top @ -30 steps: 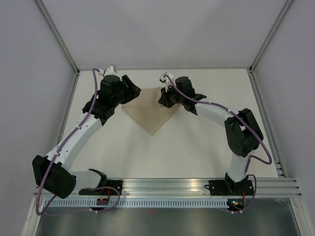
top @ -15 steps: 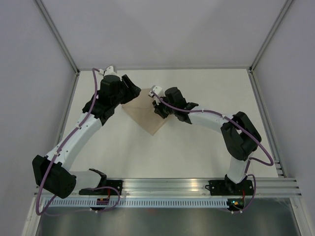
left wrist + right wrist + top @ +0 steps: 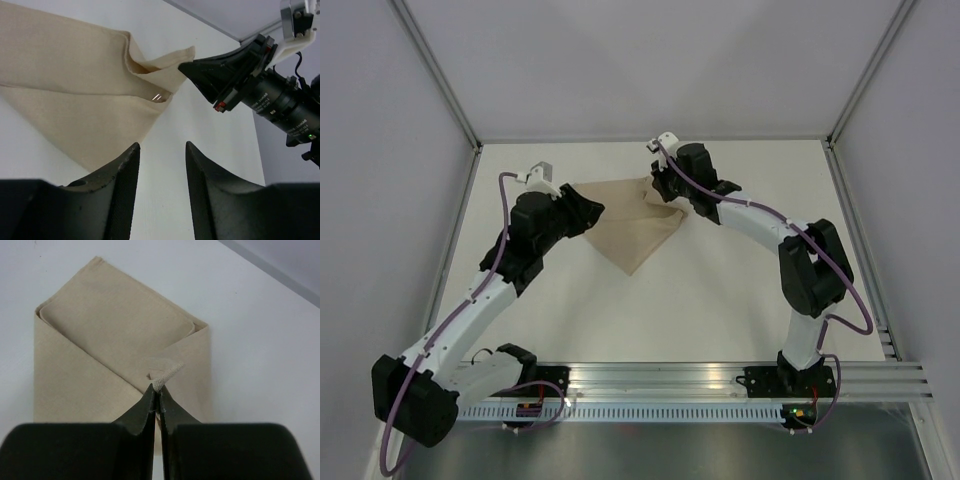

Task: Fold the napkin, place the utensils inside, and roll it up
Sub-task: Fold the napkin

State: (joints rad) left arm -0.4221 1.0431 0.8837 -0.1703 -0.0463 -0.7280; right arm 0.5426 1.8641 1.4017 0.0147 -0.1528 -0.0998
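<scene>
The right gripper (image 3: 156, 390) is pinched shut on one corner of the napkin (image 3: 110, 340). The little corner sticks up just past its fingertips, and the two fingers (image 3: 142, 412) press close together with only cloth between them. The rest of the napkin lies flat on the white table (image 3: 260, 340), out in front of this gripper. The cloth is folded, with flaps laid over each other.

From above, the right gripper (image 3: 658, 190) sits at the far right corner of the napkin (image 3: 632, 235). The left gripper (image 3: 588, 208) sits at the napkin's left edge (from up there you cannot tell if it touches the cloth). The napkin lies between the two grippers.

The left gripper (image 3: 162, 147) is open, with a clear gap between its fingers (image 3: 122, 175) and only bare table in the gap. The napkin (image 3: 75, 75) is ahead of it and to its left, and the cloth's nearest point comes close to the left finger. The right gripper (image 3: 186, 66) shows ahead and to the right, holding the raised corner. A tiny shiny bit of the utensils (image 3: 157, 97) peeks out from under the fold, straight ahead of the left gripper's gap. The rest of it is hidden in the cloth.
</scene>
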